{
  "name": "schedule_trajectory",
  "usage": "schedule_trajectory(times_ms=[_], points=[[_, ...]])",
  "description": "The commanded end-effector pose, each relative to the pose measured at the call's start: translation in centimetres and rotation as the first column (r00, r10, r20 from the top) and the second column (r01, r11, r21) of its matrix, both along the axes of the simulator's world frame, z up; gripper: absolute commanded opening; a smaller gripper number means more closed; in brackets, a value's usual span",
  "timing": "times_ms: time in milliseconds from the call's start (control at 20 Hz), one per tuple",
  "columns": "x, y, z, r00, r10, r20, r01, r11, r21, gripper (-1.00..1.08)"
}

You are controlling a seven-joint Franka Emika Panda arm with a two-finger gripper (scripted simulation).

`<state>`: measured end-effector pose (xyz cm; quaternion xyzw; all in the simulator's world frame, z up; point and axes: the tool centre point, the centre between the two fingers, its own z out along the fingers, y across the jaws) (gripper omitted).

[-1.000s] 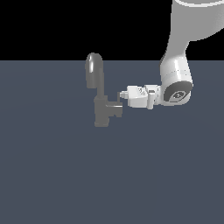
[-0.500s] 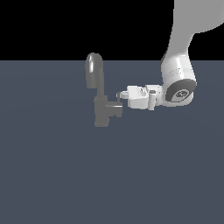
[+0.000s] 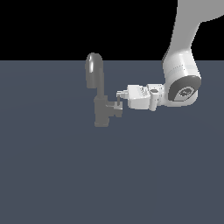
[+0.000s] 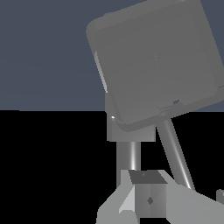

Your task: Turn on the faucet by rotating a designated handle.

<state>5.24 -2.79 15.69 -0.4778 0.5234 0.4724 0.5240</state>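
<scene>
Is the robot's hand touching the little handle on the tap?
Cannot tell. In the exterior view the gripper overlaps the handle of the faucet, with no gap visible, but overlap alone doesn't prove contact. The wrist view is too close to settle it.

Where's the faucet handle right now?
In the exterior view, the handle sticks out from the faucet body toward that view's right, low beneath the arched spout, right at the hand fingertips.
</scene>
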Motion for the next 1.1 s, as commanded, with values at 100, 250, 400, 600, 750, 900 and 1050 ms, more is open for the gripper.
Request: schedule_trajectory(times_ms=[100, 250, 400, 600, 750, 900, 1050], points=[[-0.5, 0.0, -0.1, 1.0, 0.001, 0.0, -0.001, 1.0, 0.001, -1.0], [-1.6, 0.1, -0.7, 1.0, 0.002, -0.002, -0.002, 1.0, 0.002, -1.0], [-2.7, 0.3, -1.3, 1.0, 0.003, -0.004, -0.003, 1.0, 0.003, -1.0], [-4.3, 0.4, -2.2, 1.0, 0.005, -0.007, -0.005, 1.0, 0.004, -1.0], [-5.5, 0.5, -2.9, 1.0, 0.006, -0.01, -0.006, 1.0, 0.005, -1.0], [-4.3, 0.4, -1.9, 1.0, 0.002, 0.021, -0.002, 1.0, 0.0, -1.0], [-5.1, 0.5, -4.0, 1.0, 0.004, 0.011, -0.004, 1.0, 0.002, -1.0]])
